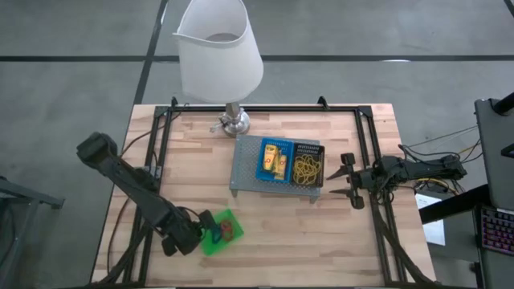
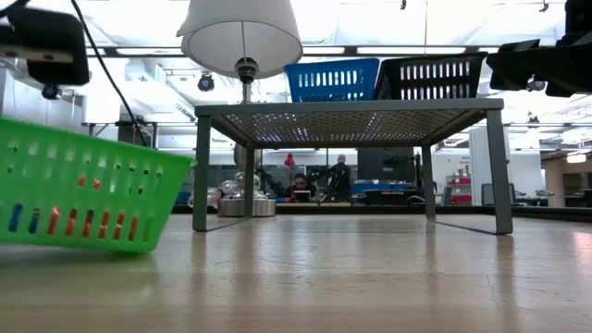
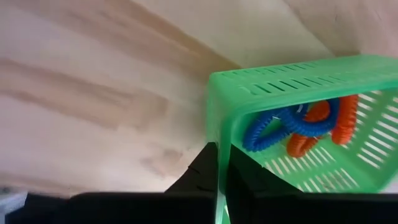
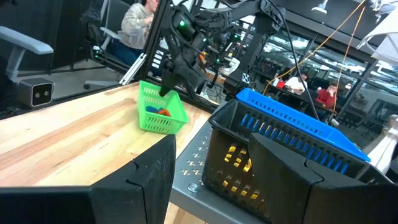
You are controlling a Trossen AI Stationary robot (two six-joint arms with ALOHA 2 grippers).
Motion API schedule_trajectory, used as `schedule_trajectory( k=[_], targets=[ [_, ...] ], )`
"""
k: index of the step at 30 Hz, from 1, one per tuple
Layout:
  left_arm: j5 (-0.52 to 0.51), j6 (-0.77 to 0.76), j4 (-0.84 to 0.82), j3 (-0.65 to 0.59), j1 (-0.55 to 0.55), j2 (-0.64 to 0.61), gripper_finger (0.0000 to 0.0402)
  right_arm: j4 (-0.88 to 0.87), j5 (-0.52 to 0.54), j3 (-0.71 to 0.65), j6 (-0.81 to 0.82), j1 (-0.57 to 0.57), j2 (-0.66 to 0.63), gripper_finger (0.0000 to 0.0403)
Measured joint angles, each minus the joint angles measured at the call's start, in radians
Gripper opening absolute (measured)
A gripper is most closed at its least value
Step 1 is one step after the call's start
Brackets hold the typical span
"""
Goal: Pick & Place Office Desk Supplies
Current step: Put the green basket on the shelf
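Pinched on the near wall of the small green slotted plastic bin [image 1: 221,231] at the table's front left are the left gripper [image 1: 195,238] fingers, the grey mesh tray [image 1: 245,170] lying to its right, beside the spread, idle right gripper [image 1: 347,179].

A white-shaded lamp [image 1: 218,50] stands at the wooden table's [image 1: 321,233] far edge, just behind the grey mesh tray [image 1: 246,164].

no legible text — no labels, no numbers
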Motion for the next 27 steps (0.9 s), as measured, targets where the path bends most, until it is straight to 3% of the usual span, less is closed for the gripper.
schedule_trajectory(
  k=[27],
  targets=[
    [-0.012,-0.112,-0.557,0.303,0.008,-0.005,0.0012,0.0,0.0,0.0,0.0,0.0,0.0,0.0201]
  ],
)
